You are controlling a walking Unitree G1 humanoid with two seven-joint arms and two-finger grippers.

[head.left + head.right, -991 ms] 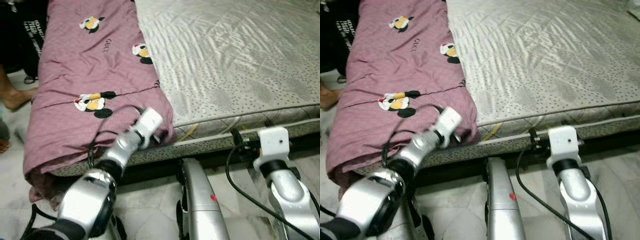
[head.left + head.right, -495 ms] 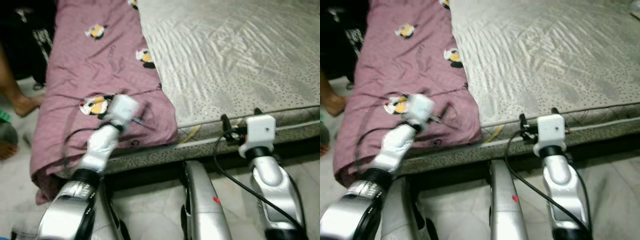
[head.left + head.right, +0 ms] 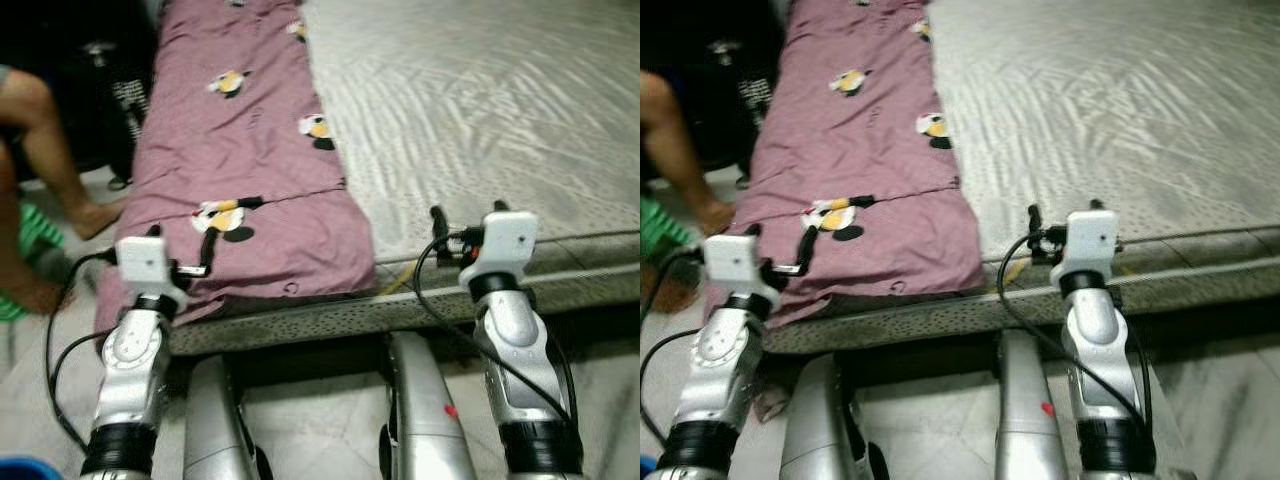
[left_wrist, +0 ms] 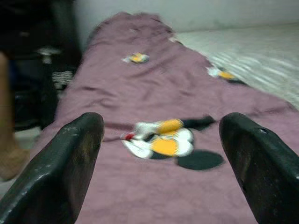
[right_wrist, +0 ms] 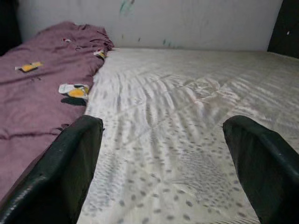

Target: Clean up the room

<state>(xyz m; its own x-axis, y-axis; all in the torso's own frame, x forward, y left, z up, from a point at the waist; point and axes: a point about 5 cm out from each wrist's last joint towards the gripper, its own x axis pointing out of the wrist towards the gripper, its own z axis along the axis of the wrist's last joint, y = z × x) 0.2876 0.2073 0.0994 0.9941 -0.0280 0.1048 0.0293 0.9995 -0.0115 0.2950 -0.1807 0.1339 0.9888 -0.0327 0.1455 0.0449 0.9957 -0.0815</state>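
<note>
A purple blanket with cartoon prints lies folded in a long strip along the left side of the bed. Its front end hangs slightly over the mattress edge. My left gripper hovers at the blanket's front left corner. In the left wrist view the left gripper is open, with only the blanket beyond its fingers. My right gripper is at the mattress's front edge, open over the bare quilted surface with nothing between its fingers.
A person's legs and foot are on the floor left of the bed, beside a green basket. Dark bags stand behind them. A yellow strip hangs at the mattress edge. Tiled floor lies below.
My left arm swung left, from the blanket's front right corner to its front left corner. The right arm rose a little. The camera shifted, so more of the person's legs now shows.
</note>
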